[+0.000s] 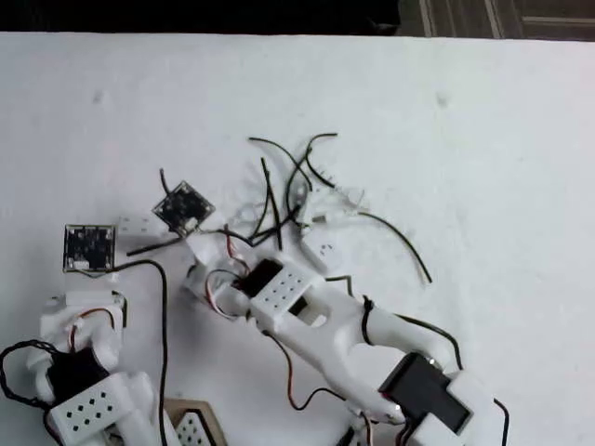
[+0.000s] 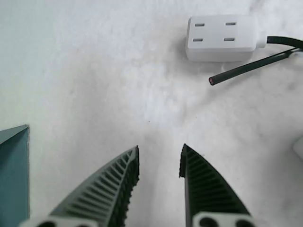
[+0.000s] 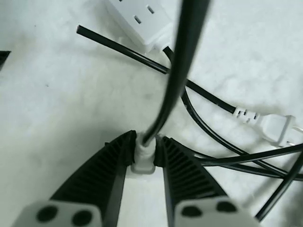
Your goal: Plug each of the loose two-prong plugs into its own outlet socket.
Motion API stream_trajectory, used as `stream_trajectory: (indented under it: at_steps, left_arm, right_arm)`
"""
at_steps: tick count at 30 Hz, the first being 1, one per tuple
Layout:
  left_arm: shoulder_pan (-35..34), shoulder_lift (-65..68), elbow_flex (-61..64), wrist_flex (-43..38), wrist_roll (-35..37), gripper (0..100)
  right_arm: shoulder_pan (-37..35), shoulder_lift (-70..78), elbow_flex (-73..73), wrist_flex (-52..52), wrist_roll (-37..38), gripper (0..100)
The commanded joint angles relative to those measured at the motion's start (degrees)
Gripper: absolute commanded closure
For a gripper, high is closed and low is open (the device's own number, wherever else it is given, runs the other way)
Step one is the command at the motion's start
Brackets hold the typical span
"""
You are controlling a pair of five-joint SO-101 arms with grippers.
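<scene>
The right gripper [image 3: 145,138] has its fingers pinching a white plug [image 3: 142,160] by the two flat sides of its body. The black cord [image 3: 182,61] of this plug rises up from between the fingers, so I judge that the prongs point away from the wrist, toward the tabletop [image 1: 483,139]; the prongs themselves are hidden. Such a grip on the flat sides probably keeps the plug from turning when it is pushed in.

Ahead of these fingers lies the outlet block [image 3: 137,14], with its slots facing up, near but clearly apart from the plug. The plug is therefore held but not yet inserted. It seems that the next move needs the prongs lined up with one pair of slots, and a small tilt could make them miss.

A second, loose plug [image 3: 276,128] lies flat on the tabletop among the crossing black cords, off to the side and untouched, so at least this one remains to be done.

The left gripper [image 2: 160,148] hangs over a bare part of the tabletop with its fingers spread apart and nothing between them. In its wrist view a white outlet block lies farther ahead, probably the same one, with a cut end of black cable [image 2: 211,81] just beside it. I think this arm is placed there to hold the block steady, because the light block may slide under pressure.
</scene>
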Motion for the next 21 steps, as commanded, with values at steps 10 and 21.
stream_trajectory:
  at_steps: [10,21]
  left_arm:
    - [0.0,-0.5,-0.3,-1.8,0.8,85]
    - [0.0,-0.5,-0.3,-1.8,0.8,85]
  right_arm:
    - [0.5,0.8,0.9,9.2,-0.5,98.1]
    - [0.3,0.4,0.4,10.6,-0.8,96.7]
